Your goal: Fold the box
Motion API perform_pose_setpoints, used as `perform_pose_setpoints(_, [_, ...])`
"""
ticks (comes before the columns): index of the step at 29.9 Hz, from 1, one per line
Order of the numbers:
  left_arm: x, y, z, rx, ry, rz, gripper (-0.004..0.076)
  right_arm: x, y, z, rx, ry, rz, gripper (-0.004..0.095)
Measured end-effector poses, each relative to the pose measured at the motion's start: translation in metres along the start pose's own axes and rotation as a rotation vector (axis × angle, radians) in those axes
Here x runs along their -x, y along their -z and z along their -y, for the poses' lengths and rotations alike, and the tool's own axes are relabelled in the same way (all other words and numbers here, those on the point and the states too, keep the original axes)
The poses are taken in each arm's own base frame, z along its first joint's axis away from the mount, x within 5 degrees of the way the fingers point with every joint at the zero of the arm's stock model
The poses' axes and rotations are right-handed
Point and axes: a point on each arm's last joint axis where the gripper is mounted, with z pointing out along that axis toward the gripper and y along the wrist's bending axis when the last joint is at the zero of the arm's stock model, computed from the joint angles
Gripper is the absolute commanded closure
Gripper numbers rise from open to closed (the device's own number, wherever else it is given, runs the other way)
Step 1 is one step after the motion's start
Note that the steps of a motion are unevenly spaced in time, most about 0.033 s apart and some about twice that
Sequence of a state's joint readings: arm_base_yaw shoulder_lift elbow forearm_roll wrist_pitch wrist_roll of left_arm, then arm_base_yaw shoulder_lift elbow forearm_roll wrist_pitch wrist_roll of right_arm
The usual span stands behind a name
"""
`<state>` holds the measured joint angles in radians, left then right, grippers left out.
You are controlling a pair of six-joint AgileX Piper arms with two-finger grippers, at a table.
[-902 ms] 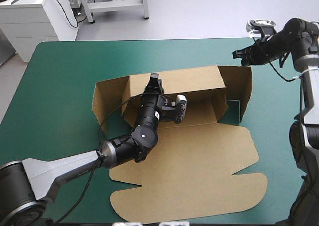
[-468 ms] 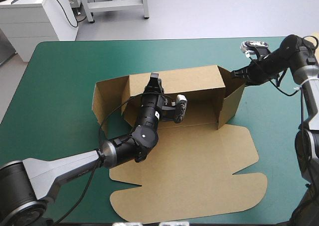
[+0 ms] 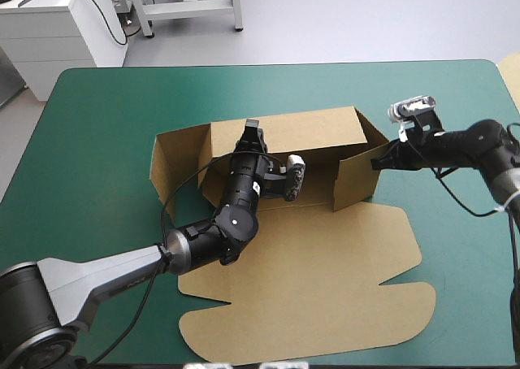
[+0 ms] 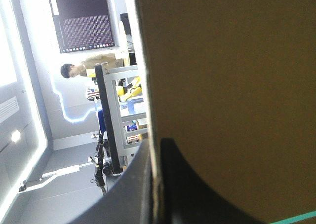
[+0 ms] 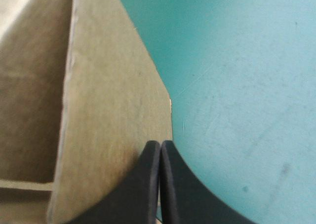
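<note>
One box, brown board, part erected, near the middle of the teal-green desk. Its long axis runs across the desk, parallel to the far edge.

- Back wall: raised, standing along the far side of the base.
- Left side wall: raised, splayed outward.
- Right side wall: raised and angled inward over the base, its free edge toward the near side.
- Lid panel: flat on the desk, reaching to the near edge.

Two claws, black, finned.

- Left claw: reaches across the lid panel and the base to the top edge of the back wall. In its wrist view the fingers are all but closed, with a thin pale board edge between them, so it reads as pinched on that wall. Probably it is steadying the wall upright.
- Right claw: fingers closed into one pointed arch, nothing between them. The tip rests against the outer face of the right side wall near its free edge, with bare desk on the other side.

Governing relation: the right side wall lies directly ahead of the right claw's tip, and the box interior lies beyond it toward the robot's left. The right arm is the nearer one to this wall. The likely next push therefore runs along the box's long axis, while the left claw's hold resists it.

Risk, as judged: the closed tip could slip off the free edge.
</note>
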<state>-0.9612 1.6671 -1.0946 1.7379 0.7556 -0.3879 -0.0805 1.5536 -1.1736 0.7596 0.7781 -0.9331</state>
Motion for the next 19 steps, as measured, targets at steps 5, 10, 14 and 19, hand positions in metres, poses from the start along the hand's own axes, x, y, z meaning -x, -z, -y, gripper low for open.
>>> perform_pose_setpoints(5, [0.0,0.0,0.0,0.0,0.0,-0.001,0.0731,-0.02,0.0,-0.01,-0.007,0.077,0.109,0.0921])
perform_pose_setpoints(10, [0.0,0.0,0.0,0.0,-0.001,-0.001,0.0731,-0.023,0.0,-0.016,0.044,0.107,0.11,0.0822])
perform_pose_setpoints(14, [0.0,0.0,0.0,0.001,-0.001,-0.003,0.0731,-0.026,0.0,-0.022,0.111,0.124,0.078,0.0531])
perform_pose_setpoints(19, [-0.001,0.0,0.0,0.005,0.0,-0.016,0.0731,-0.026,0.003,-0.02,0.102,0.147,0.053,0.0126])
